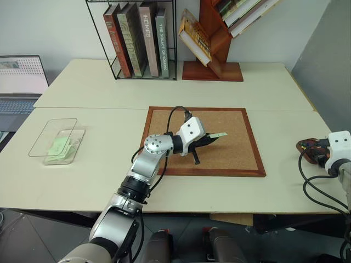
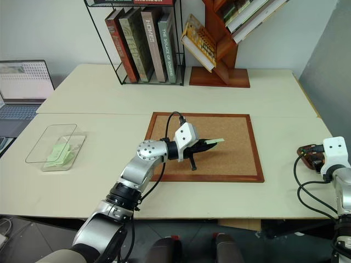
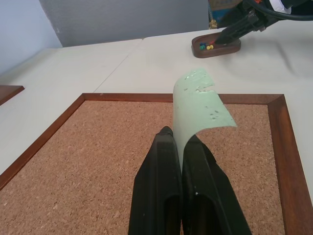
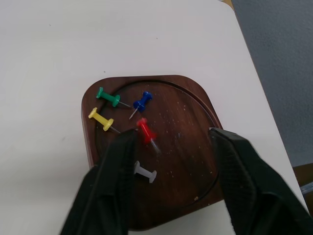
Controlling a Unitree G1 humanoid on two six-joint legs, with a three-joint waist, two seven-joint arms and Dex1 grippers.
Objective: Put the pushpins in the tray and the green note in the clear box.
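Note:
My left gripper (image 3: 181, 138) is shut on one edge of the green note (image 3: 200, 105), a pale mint slip that curls upward above the corkboard (image 1: 230, 153). The clear box (image 1: 74, 148) stands far to the left on the table, with pale green paper lying inside it. At the table's right edge, my right gripper (image 4: 173, 133) hangs open just over the tray (image 4: 186, 107), a dark brown rounded-square dish. Several pushpins lie in the tray: green (image 4: 107, 96), blue (image 4: 142, 103), yellow (image 4: 101, 119), red (image 4: 145, 131) and white (image 4: 145, 171). Nothing is held between the right fingers.
A wire rack of books (image 1: 137, 38) and a slanted wooden bookshelf (image 1: 216, 38) stand at the back of the table. A laptop (image 1: 19, 82) sits at the far left. The tray lies close to the table's right edge.

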